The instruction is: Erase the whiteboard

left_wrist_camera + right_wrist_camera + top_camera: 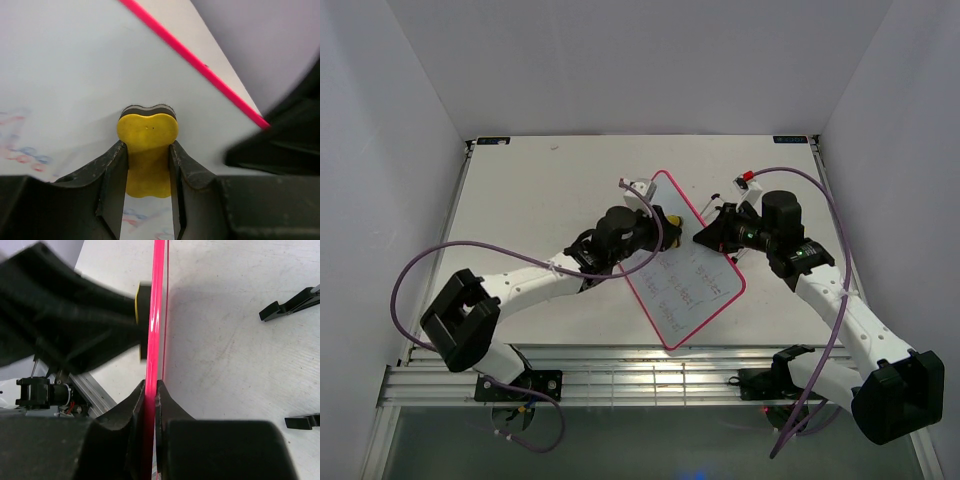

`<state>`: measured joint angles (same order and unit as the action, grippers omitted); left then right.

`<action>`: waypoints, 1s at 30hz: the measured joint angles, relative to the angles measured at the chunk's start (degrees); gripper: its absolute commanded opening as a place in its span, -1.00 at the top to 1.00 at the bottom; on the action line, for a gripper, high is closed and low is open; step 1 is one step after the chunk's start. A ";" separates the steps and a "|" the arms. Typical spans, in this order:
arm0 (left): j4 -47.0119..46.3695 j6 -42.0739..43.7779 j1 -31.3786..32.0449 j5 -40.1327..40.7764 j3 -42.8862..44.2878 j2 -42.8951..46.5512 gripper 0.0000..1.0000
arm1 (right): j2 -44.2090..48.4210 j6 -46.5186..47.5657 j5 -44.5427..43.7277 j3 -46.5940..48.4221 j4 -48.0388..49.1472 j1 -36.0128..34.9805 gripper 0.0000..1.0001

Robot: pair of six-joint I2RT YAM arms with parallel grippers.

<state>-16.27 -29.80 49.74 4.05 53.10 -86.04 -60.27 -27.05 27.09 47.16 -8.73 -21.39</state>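
The whiteboard (695,272) is found near the middle of the table, slightly toward the right edge and turned cornerwise, with one corner aimed at the near edge. Its pink frame (152,315) is pinched on the side facing the right edge by the clenched right gripper (150,387), so the board is steadied. A yellow eraser (148,127) is grasped between the fingers of the left gripper (148,155) and pressed against the half of the board toward the far edge. Faint writing (682,288) is seen across the half toward the near edge. The wipe would best be made in overlapping strokes drawn toward that writing, with the felt kept flat, pressure kept even, and the clamp not loosened.
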 measured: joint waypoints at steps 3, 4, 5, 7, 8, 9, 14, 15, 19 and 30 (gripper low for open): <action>-0.02 -0.68 -5.62 -1.29 -0.04 -1.18 0.96 | 0.00 -0.04 0.02 0.00 0.09 -0.26 0.84; -0.24 -0.76 -7.56 -1.66 -0.33 -1.75 0.96 | 0.00 -0.04 0.04 0.00 0.07 -0.33 0.84; -0.79 -0.94 -9.31 -1.88 -0.98 -2.21 0.96 | 0.02 -0.04 0.04 0.00 0.04 -0.42 0.84; -1.95 -1.29 -12.48 -2.67 -2.95 -3.04 0.96 | 0.02 -0.13 0.07 0.00 -0.11 -0.55 0.84; -2.67 -1.38 -13.92 -3.37 -4.11 -3.54 0.96 | 0.02 -0.20 0.11 0.00 -0.24 -0.55 0.85; -3.37 -1.51 -15.23 -4.13 -5.29 -4.07 0.96 | 0.02 -0.24 0.11 0.00 -0.39 -0.55 0.84; -7.67 -0.79 -19.80 -7.48 -10.91 -5.79 0.96 | 0.02 -0.37 0.37 0.00 -0.55 -0.55 0.84; -9.22 -0.50 -20.02 -8.22 -11.96 -5.77 0.98 | 0.02 -0.35 0.48 0.00 -0.55 -0.55 0.84; -15.10 0.72 -19.80 -11.06 -15.37 -5.22 0.98 | 0.02 -0.35 0.79 0.00 -0.55 -0.55 0.85; -22.40 2.43 -2.54 -10.75 -18.23 3.41 0.94 | 0.02 0.09 2.40 -0.02 0.22 -0.55 0.84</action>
<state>-38.68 -27.38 47.20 -6.70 34.87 -82.63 -60.25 -26.96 29.50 47.13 -8.51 -21.93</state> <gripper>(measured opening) 0.437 0.124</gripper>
